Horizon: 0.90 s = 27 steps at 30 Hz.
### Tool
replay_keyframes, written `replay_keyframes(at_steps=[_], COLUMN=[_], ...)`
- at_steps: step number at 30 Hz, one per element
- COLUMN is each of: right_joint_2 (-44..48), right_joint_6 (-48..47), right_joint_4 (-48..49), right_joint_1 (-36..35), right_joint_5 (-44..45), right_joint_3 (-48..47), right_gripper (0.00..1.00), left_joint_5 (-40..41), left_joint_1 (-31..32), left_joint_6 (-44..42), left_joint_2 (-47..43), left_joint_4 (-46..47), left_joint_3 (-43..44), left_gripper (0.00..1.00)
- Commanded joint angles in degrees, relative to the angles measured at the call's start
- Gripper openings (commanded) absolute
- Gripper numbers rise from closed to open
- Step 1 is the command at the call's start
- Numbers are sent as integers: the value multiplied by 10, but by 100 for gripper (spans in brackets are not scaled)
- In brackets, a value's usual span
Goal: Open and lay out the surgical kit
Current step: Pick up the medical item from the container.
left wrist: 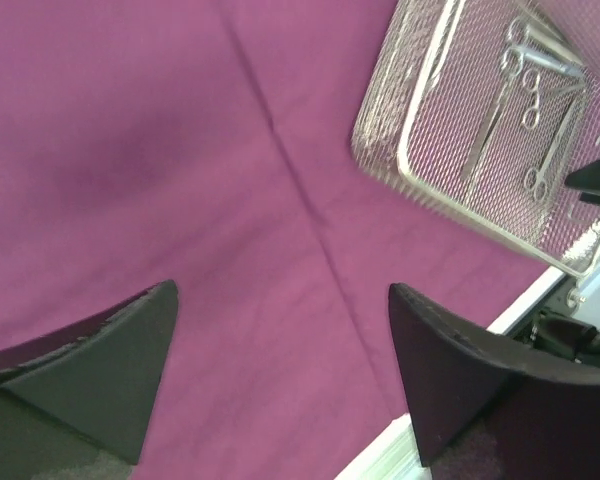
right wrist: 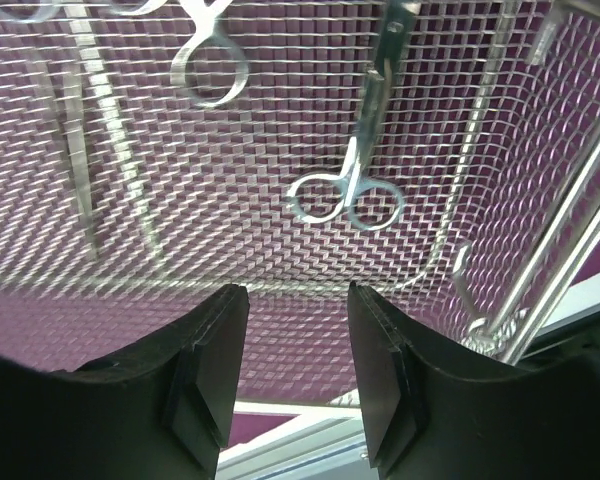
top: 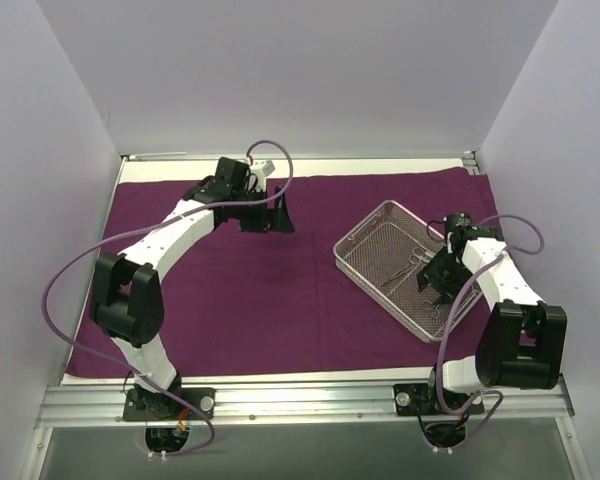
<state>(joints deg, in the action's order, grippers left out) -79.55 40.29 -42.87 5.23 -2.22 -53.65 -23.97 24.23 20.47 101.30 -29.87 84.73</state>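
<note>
Inside the mesh tray [right wrist: 240,250], thin, stiff, slippery steel scissors [right wrist: 348,190] are judged best taken across the shank; right fingers [right wrist: 205,370] and left fingers [left wrist: 110,370] are parted, empty.

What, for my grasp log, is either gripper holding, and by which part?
Nothing is held. The left gripper is open over the cloth; the right gripper is open at the tray, with the instruments lying untouched inside it.

Left gripper [left wrist: 282,300] gaping wide; right gripper [right wrist: 295,300] parted narrowly.
</note>
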Motion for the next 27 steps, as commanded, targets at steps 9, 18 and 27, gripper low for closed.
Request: replay_keyframes(at_steps=[9, 18, 27], right_joint_2=[-40, -68, -129], right_joint_6=[-37, -56, -56], right_joint_4=[54, 87, 146], right_joint_1=[62, 79, 85], right_joint_5=[38, 45, 39], right_joint_3=[44, 56, 69], right_gripper=[42, 40, 35], left_joint_5=[-43, -51, -51], left_joint_1=[-29, -34, -41], left_joint_6=[2, 7, 7], left_joint_2=[-51, -40, -44], left_joint_4=[27, 29, 25], left_joint_3=[-4, -5, -11], left_gripper=[79, 78, 77])
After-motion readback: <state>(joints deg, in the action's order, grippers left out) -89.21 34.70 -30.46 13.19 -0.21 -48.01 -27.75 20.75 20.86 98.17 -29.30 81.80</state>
